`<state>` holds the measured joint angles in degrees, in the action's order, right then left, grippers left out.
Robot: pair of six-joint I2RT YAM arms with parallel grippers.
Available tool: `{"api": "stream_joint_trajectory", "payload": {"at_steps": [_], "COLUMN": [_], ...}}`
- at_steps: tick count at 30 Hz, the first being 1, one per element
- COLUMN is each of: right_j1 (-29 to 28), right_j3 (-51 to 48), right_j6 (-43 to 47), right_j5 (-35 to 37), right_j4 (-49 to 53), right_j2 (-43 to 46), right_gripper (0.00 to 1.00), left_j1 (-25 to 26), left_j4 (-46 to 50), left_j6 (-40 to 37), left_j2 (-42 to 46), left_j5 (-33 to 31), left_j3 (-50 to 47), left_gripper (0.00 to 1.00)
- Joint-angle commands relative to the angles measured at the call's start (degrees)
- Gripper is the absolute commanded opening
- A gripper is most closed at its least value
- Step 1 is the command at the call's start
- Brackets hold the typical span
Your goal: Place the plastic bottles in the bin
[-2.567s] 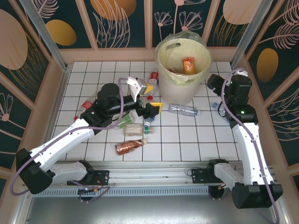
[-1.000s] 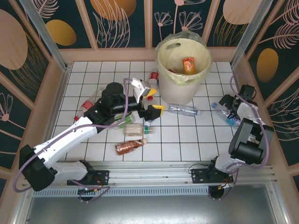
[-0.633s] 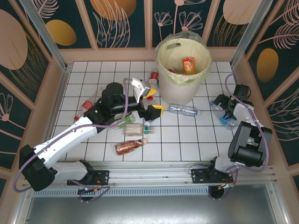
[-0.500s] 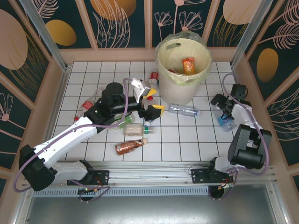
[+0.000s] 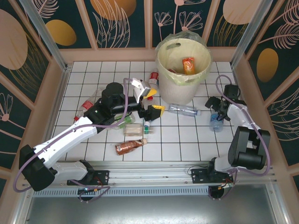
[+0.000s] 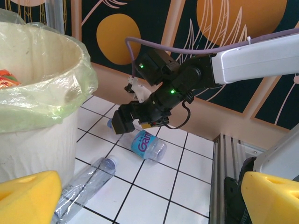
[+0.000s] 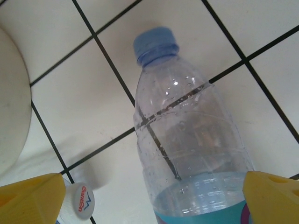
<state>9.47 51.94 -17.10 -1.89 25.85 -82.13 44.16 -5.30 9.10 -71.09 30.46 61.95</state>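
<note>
The bin [image 5: 180, 95] is cream-yellow, the bottle [image 7: 187, 140] clear with blue cap and label, the table [image 5: 187, 140] white, black-gridded.

From my station I count one bin [image 5: 182, 95], with one orange-labelled bottle [image 5: 188, 65] showing inside it. On the tiles to the right of the bin lie two bottles: one clear bottle [image 5: 183, 110] at the bin's foot and one blue-labelled bottle [image 5: 215, 122], the same one with the blue cap that I see in my right wrist camera. To the left of the bin is the pile of bottles [image 5: 133, 129]. There I make out seven or eight, one of them the brown bottle [image 5: 130, 147], but my left arm covers part of the heap, so that figure is loose. I also count two grippers, the left gripper [image 5: 154, 100] and the right gripper [image 5: 216, 113].
</note>
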Motion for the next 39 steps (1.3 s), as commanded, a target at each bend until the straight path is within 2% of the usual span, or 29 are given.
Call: {"api": "stream_joint_trajectory", "payload": {"at_steps": [1, 7, 20, 24, 32, 39], "right_j1": [-0.4, -0.5, -1.1, -1.1, -1.1, -1.5], "right_j3": [-0.7, -1.3, -2.4, -2.3, -2.1, -1.3], "right_j6": [-0.6, -1.4, -2.0, -2.0, -2.1, -1.8], "right_j5": [2.4, 2.5, 2.5, 3.8, 5.8, 5.8], "right_j4": [2.2, 1.7, -1.4, -2.4, -3.9, -6.2], "right_j2": [-1.1, -3.3, -6.8, -7.0, -2.8, 6.7], "right_gripper": [0.96, 0.86, 0.85, 0.79, 0.69, 0.65], "left_j1": [0.2, 0.2, 0.2, 0.2, 0.2, 0.2], "left_j4": [-1.1, -1.1, -1.1, -1.1, -1.1, -1.0], "left_j6": [0.5, 0.6, 0.6, 0.6, 0.5, 0.2], "left_j2": [1.1, 1.3, 0.6, 0.5, 0.2, 0.4], "left_j5": [1.2, 1.3, 1.2, 1.2, 1.2, 1.2], "left_j3": [1.5, 1.6, 1.5, 1.5, 1.5, 1.5], "left_gripper": [0.99, 0.99, 0.99, 0.99, 0.99, 0.99]}}
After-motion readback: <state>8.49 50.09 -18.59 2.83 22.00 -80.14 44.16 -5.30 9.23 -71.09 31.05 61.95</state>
